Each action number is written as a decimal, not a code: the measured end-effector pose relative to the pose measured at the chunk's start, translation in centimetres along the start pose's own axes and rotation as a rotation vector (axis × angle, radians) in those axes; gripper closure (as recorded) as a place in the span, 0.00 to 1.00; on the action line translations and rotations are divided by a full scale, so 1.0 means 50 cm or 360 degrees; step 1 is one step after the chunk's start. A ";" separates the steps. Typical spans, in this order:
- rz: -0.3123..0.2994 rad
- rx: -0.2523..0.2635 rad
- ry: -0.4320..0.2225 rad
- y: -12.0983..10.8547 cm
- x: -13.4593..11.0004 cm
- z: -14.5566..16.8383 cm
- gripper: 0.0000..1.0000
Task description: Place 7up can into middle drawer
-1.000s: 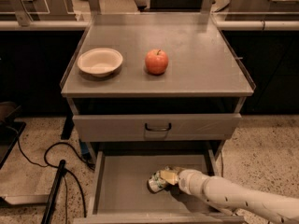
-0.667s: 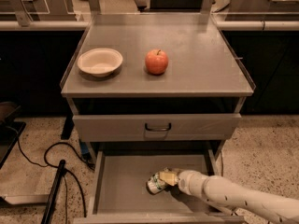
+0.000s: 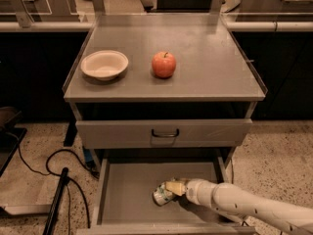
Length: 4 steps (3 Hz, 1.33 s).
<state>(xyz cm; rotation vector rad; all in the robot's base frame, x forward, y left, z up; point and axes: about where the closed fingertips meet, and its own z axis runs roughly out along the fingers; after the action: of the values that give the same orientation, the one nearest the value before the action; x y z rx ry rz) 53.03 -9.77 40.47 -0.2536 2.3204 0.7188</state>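
The 7up can (image 3: 160,196) lies tilted on the floor of the open middle drawer (image 3: 127,190), near the floor's middle. My gripper (image 3: 172,187) reaches in from the lower right on a white arm (image 3: 239,204) and sits right against the can's upper right side. The can's green band and pale body show to the left of the gripper.
A closed drawer with a small black handle (image 3: 165,133) sits above the open one. On the cabinet top stand a white bowl (image 3: 104,64) and a red apple (image 3: 164,64). Black cables (image 3: 46,168) and a dark pole (image 3: 56,199) lie on the floor at the left.
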 end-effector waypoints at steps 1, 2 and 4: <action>0.0002 -0.0034 0.0034 0.000 0.008 0.009 1.00; 0.0002 -0.0035 0.0035 0.000 0.008 0.009 0.81; 0.0002 -0.0035 0.0035 0.000 0.008 0.009 0.36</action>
<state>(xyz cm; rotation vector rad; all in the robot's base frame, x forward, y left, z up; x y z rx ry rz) 52.96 -9.50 39.93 -0.2714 2.3349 0.7464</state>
